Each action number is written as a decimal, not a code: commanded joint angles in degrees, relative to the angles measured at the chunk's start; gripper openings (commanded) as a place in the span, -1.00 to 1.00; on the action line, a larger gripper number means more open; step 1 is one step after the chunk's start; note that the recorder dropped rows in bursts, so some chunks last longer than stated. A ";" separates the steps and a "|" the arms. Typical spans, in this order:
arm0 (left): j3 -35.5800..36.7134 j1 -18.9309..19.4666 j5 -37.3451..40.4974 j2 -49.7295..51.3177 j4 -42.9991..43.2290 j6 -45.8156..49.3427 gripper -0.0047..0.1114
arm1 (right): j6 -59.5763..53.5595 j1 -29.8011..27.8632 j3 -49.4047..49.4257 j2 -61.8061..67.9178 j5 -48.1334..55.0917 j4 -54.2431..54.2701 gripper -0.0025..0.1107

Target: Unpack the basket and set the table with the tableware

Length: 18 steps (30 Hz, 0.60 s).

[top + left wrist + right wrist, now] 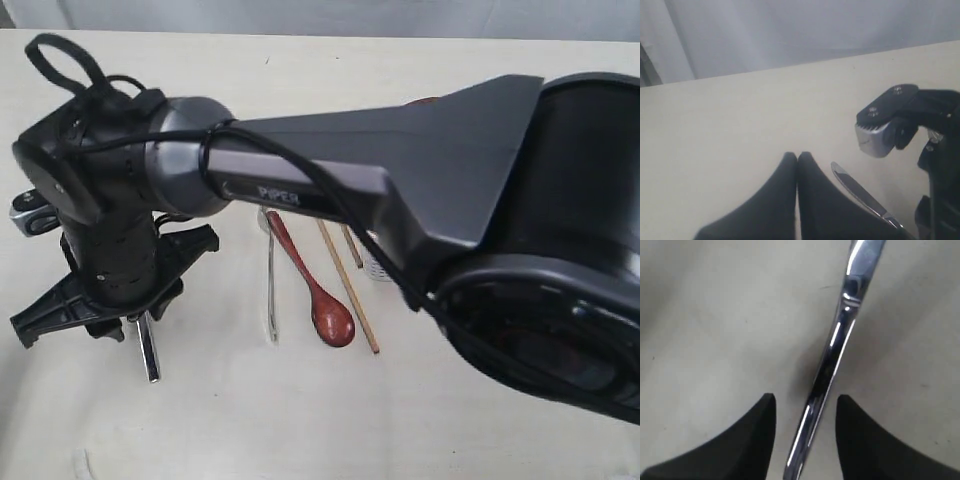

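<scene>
A steel knife point(149, 350) lies flat on the cream table point(250, 420) at the left. My right gripper point(135, 318) points down over its handle and is open. In the right wrist view the knife point(840, 335) runs between the two spread fingers point(757, 440) of the right gripper point(805, 405), and neither finger touches it. To the right lie a steel fork point(271, 290), a dark red wooden spoon point(322, 305) and two chopsticks point(348, 285). My left gripper point(797, 156) is shut and empty, held well above the table. The basket is hidden.
The right arm point(400, 170) stretches across the table from the right and covers much of it. A white patterned edge point(378, 268) peeks from under it; I cannot tell what it is. A brown rim point(425, 100) shows behind the arm.
</scene>
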 commanded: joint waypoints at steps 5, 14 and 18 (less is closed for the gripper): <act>-0.21 0.12 -0.06 -0.11 0.24 0.17 -0.92 | 4.45 0.17 -0.01 2.98 -0.98 -4.27 -0.29; -0.21 0.12 -0.06 -0.11 0.24 0.17 -0.92 | 8.75 -1.34 -0.01 2.98 1.83 -6.66 -0.96; -0.21 0.12 -0.06 -0.11 0.24 0.17 -0.92 | 18.41 -3.57 -0.01 2.98 3.38 -4.45 -0.96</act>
